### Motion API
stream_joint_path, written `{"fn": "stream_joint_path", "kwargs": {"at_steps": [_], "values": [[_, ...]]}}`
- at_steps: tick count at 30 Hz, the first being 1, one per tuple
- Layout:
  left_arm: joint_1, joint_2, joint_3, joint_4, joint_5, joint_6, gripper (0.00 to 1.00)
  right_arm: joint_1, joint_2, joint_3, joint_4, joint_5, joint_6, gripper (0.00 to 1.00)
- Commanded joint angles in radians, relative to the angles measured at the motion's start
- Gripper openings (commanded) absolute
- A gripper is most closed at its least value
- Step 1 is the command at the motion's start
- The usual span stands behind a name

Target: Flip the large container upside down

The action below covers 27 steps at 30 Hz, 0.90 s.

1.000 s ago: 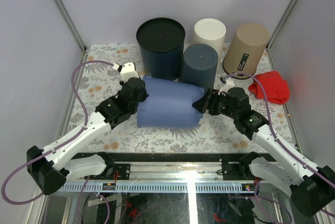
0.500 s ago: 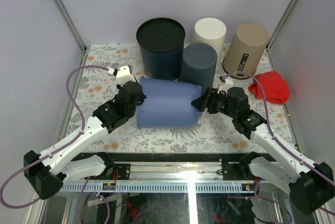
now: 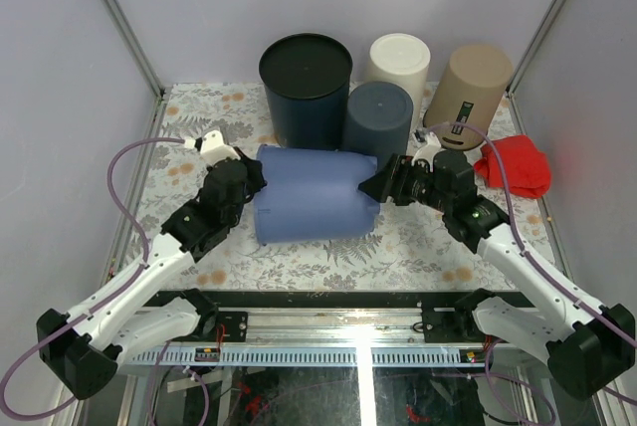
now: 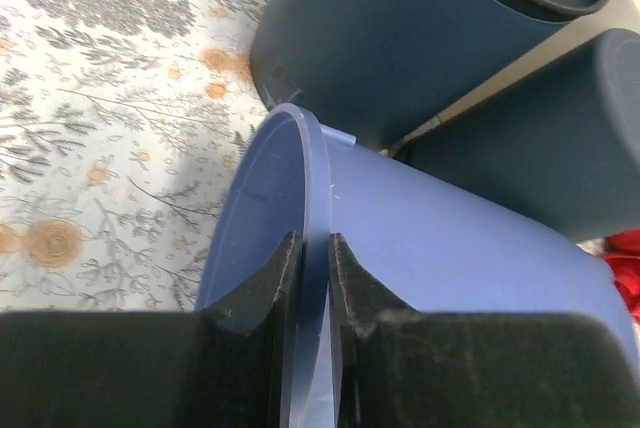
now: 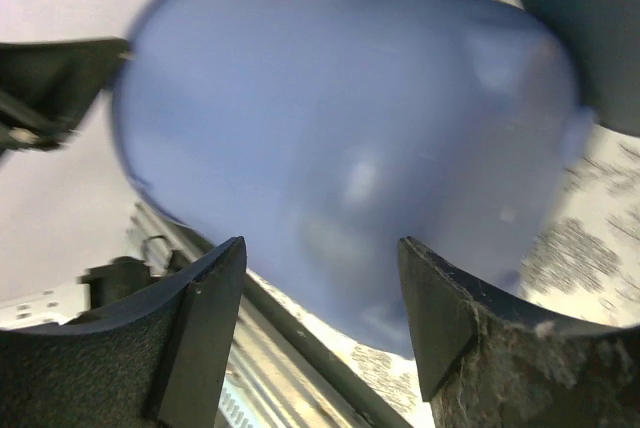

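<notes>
- I see the left arm [image 3: 169, 247] reaching from its base diagonally up to the left end of the blue container [image 3: 317, 195], with the wrist bent in toward that end.
- The blue container lies on its side on the floral table [image 3: 199, 112], with its open mouth facing left and its closed base facing right.
- The left gripper [image 3: 247, 179] sits at the container's mouth. In the left wrist view this gripper [image 4: 310, 248] is closed to a narrow slit, with the container [image 4: 450, 248] rim wall pinched between its fingers [image 4: 262, 288]: one inside the mouth, one outside.
- The right arm [image 3: 508, 247] reaches from its base diagonally up to the container's right end, with the wrist roughly level and pointing left.
- The right gripper [image 3: 376, 187] is at the container's base end. In the right wrist view this gripper [image 5: 320, 248] has its jaws spread wide, and the rounded base of the container [image 5: 340, 128] fills the space ahead of them. I cannot tell whether the fingertips touch it.
- Just behind the container stand a large dark bin [image 3: 305, 88] and a smaller dark tub [image 3: 378, 122]; the tub is touching or nearly touching the container.
- Farther behind the container are a white tub [image 3: 398, 63] and a tan tub [image 3: 468, 88].
- A red cloth [image 3: 515, 165] lies to the right of the container, beyond the right gripper.
</notes>
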Motion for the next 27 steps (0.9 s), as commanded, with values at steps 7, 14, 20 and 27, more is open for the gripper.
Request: {"fn": "stream_joint_path", "kwargs": {"at_steps": [7,14,20,27], "values": [[0.016,-0.002,-0.091,0.023,0.178,-0.119,0.09,0.054,0.092,0.298,0.014,-0.15,-0.019,0.68],[0.023,-0.001,-0.1,0.008,0.177,-0.126,0.09,0.054,0.077,0.306,-0.054,-0.078,-0.033,0.68],[0.024,0.018,-0.066,-0.039,0.151,-0.096,0.22,0.054,0.0,0.184,-0.082,0.015,-0.059,0.69],[0.018,0.057,0.004,-0.118,0.105,-0.07,0.28,0.053,-0.068,0.041,-0.069,0.079,-0.069,0.7]]}}
